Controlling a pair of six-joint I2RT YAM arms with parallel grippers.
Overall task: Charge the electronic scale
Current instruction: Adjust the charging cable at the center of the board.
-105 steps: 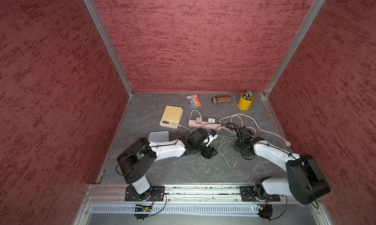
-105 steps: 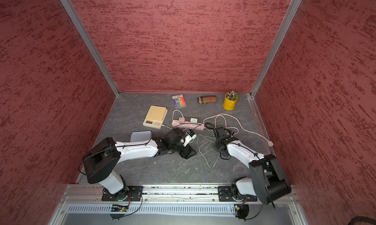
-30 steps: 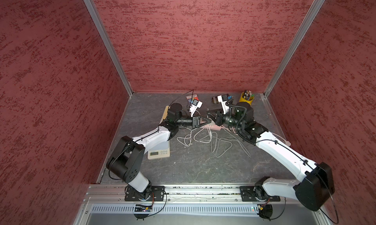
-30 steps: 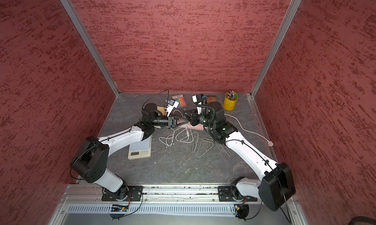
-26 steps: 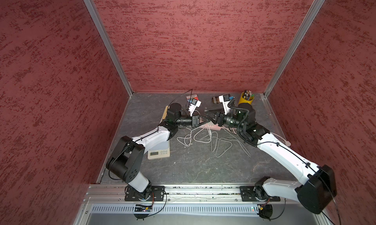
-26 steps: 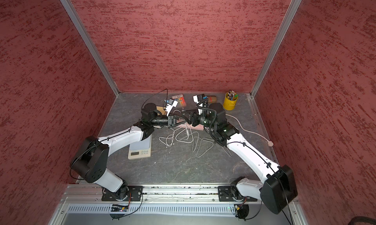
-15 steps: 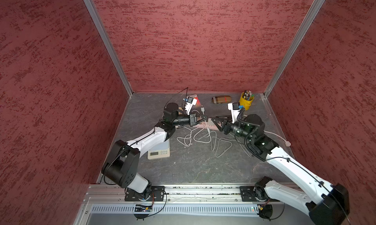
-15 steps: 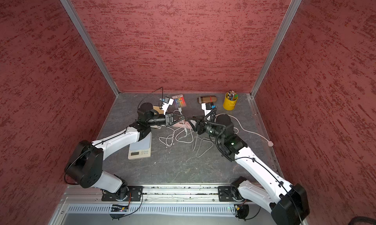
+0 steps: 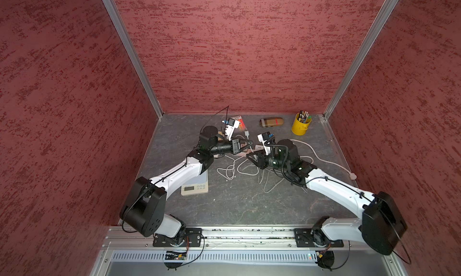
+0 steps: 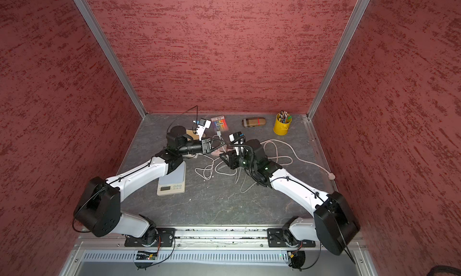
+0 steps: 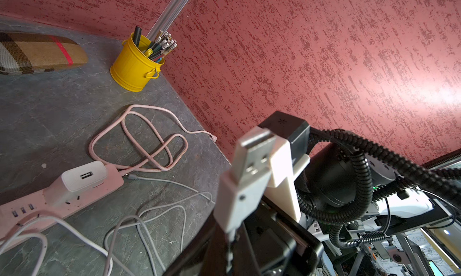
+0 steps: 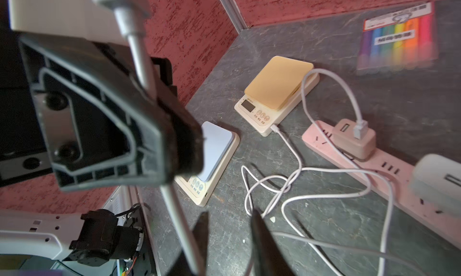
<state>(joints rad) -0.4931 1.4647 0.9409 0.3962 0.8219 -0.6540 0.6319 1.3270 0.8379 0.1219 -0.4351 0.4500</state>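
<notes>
1. The electronic scale (image 9: 195, 187), the one with the pale blue top, lies flat on the table (image 9: 237, 207) at the left. It sits partly under the left arm (image 9: 179, 175) and well apart from the power strip. Its side port (image 12: 206, 195) looks empty. If cable slack catches on it, the light scale could slide or turn, and the port would end up facing away.
2. Behind it, the tan-topped scale (image 12: 277, 87) is already wired to an adapter on the strip. A careless sweep could hook that lead and pull it out.
3. The left gripper (image 11: 232, 237) is raised above the table and clamped on the white charging cable (image 12: 137, 55) just behind its USB plug (image 11: 249, 167). The plug stands clear beyond the fingers. Because the grip is on the flexible cord and not the plug body, the plug may swivel or slip when it is pushed.
4. The right gripper (image 12: 228, 212) faces the left one closely, its jaws a little apart with nothing seen between them. The cord runs just beside one finger. Closing here could miss the cord or knock the two grippers together.
5. The power strip (image 11: 74, 207) carries a free white adapter (image 11: 82, 177) with its slot facing up. A tilted or flipped plug would jam there and shove the strip.
</notes>
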